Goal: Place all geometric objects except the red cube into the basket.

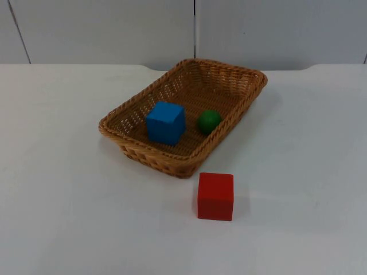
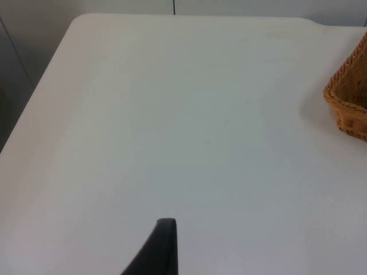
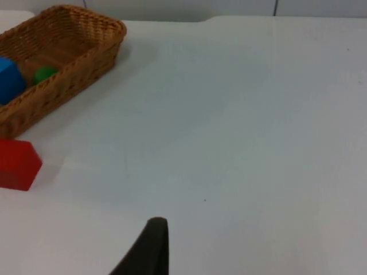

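A brown wicker basket [image 1: 252, 86] stands at the table's middle. Inside it a blue cube [image 1: 166, 122] rests beside a small green ball [image 1: 209, 121]. A red cube [image 1: 215, 196] sits on the table just in front of the basket, apart from it. My left gripper [image 2: 162, 246] waits over bare table well to the left of the basket's corner [image 2: 350, 109]. My right gripper [image 3: 150, 246] waits over bare table well to the right of the red cube [image 3: 17, 164] and the basket [image 3: 86, 57], with the blue cube [image 3: 10, 80] and the green ball [image 3: 44, 74] in view.
The white table top [image 1: 69, 189] ends at the grey partition wall [image 1: 103, 28] behind the basket. Its left edge [image 2: 40, 103] falls away in the left wrist view.
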You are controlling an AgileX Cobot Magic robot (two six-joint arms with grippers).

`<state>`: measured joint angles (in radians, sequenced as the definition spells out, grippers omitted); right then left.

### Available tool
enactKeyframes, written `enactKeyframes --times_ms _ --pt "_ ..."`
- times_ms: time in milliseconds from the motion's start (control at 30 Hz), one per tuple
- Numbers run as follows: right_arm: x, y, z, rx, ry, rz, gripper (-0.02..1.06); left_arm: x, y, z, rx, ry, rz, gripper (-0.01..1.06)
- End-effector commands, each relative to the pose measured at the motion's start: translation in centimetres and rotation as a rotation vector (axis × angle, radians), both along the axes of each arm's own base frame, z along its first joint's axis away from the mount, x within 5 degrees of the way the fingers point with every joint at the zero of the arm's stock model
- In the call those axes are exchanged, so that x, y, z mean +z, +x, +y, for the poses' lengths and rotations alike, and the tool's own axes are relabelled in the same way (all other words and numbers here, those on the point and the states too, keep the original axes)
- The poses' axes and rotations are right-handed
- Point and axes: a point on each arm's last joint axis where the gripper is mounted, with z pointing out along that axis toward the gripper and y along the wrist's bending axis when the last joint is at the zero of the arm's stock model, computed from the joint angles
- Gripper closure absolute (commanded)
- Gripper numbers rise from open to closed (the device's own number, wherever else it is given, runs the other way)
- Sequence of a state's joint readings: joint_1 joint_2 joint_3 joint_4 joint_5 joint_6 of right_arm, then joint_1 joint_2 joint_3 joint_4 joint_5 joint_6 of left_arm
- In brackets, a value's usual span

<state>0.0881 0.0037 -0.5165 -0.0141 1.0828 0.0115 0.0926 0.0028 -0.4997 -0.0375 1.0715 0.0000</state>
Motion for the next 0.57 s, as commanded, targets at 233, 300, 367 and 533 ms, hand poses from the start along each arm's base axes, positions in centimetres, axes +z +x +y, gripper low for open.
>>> enactKeyframes --times_ms 233,300,367,533 --pt "0.07 -0.04 -0.01 -0.026 0.002 -0.012 -0.01 -0.15 -0.01 0.02 0.004 0.002 0.005 0.00" --pt "0.07 -0.04 -0.01 -0.026 0.002 -0.012 -0.01 -0.15 -0.01 0.02 0.004 0.002 0.005 0.00" --pt "0.07 -0.04 -0.01 -0.026 0.002 -0.012 -0.01 -0.15 -0.01 0.02 -0.004 0.002 0.005 0.00" --pt "0.07 -0.04 -0.01 -0.026 0.002 -0.012 -0.01 -0.15 -0.02 0.04 -0.042 0.002 0.005 0.00"
